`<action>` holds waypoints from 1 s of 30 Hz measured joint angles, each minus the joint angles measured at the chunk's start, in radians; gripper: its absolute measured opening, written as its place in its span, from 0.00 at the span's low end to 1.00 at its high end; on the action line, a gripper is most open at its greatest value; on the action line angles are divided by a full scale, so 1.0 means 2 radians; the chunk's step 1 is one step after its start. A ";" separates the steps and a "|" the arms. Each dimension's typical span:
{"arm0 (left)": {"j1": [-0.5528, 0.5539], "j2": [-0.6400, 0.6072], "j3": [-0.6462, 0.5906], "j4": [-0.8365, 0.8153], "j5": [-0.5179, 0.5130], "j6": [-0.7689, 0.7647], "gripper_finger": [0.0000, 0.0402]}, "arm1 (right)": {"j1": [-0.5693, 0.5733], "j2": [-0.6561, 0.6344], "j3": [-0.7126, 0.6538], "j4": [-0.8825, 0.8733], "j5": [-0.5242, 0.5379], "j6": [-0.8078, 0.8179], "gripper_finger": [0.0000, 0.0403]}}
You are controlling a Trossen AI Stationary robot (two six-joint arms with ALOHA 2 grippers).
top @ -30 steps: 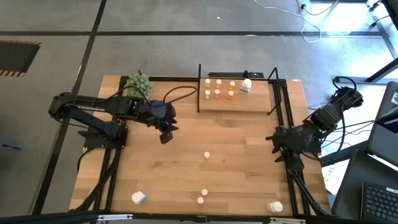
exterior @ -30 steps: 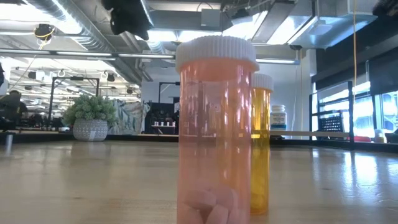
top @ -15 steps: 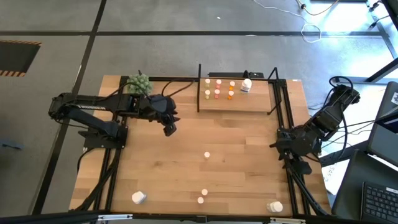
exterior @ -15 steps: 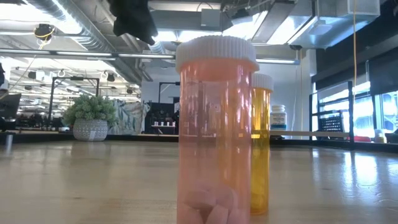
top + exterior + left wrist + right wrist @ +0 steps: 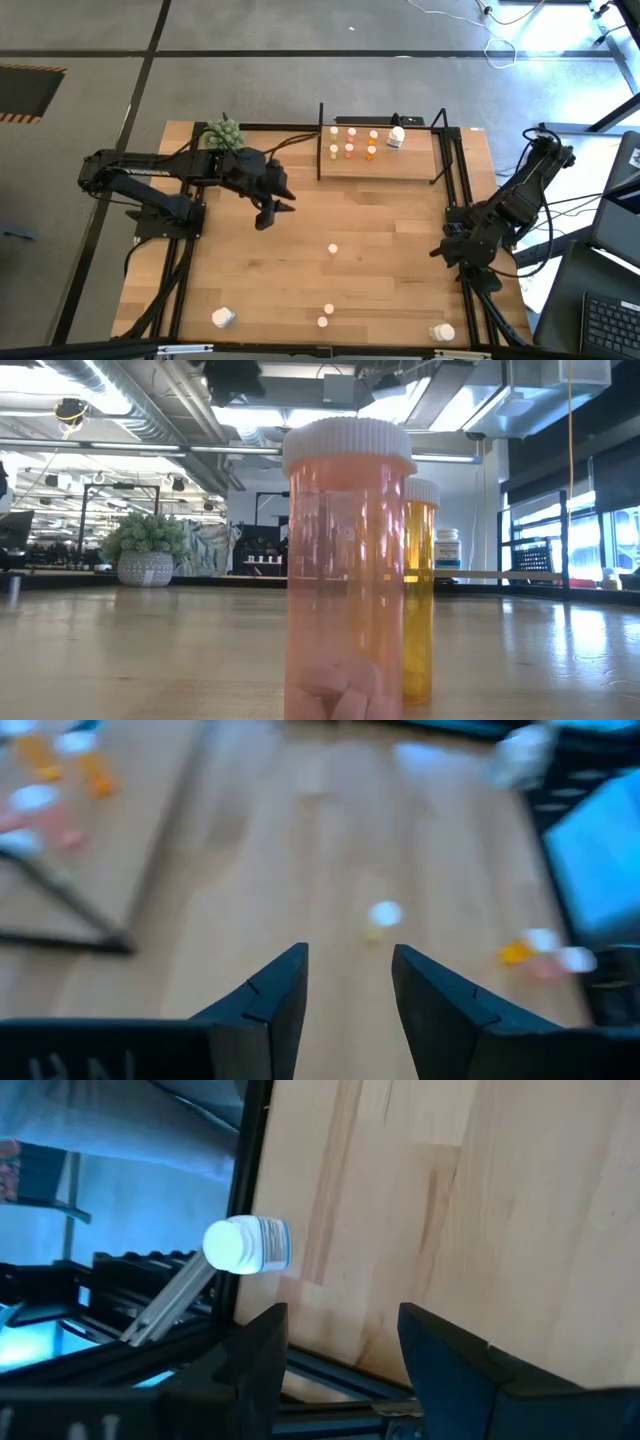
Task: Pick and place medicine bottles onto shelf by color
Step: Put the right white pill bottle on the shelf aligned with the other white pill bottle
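Overhead, the left gripper (image 5: 268, 213) hangs part-open and empty above bare table (image 5: 390, 240); the right gripper (image 5: 447, 250), likewise parted, sits at the table's right edge.

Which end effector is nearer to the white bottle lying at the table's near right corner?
Right. The right end effector hangs above the white bottle; the left end effector is far across the table.

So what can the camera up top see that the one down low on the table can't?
Only the top one shows both dark arms, the right gripper and the white bottles lying at the wooden table's front corners. Only the low one shows pink pills inside the tall pink bottle. Both show the green spiky plant and the light-wood shelf.
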 joint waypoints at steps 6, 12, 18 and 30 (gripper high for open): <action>-0.004 0.000 0.000 0.029 0.075 -0.001 0.35 | 0.011 0.003 0.000 -0.004 0.019 -0.018 0.48; -0.014 0.000 0.000 0.060 0.071 -0.009 0.35 | 0.037 -0.003 0.000 -0.020 0.019 -0.099 0.48; -0.021 0.000 0.000 0.086 0.062 -0.014 0.35 | 0.059 -0.012 0.000 -0.026 0.019 -0.147 0.48; -0.022 0.000 0.000 0.085 0.054 -0.014 0.35 | 0.082 -0.012 0.000 -0.017 0.031 -0.156 0.48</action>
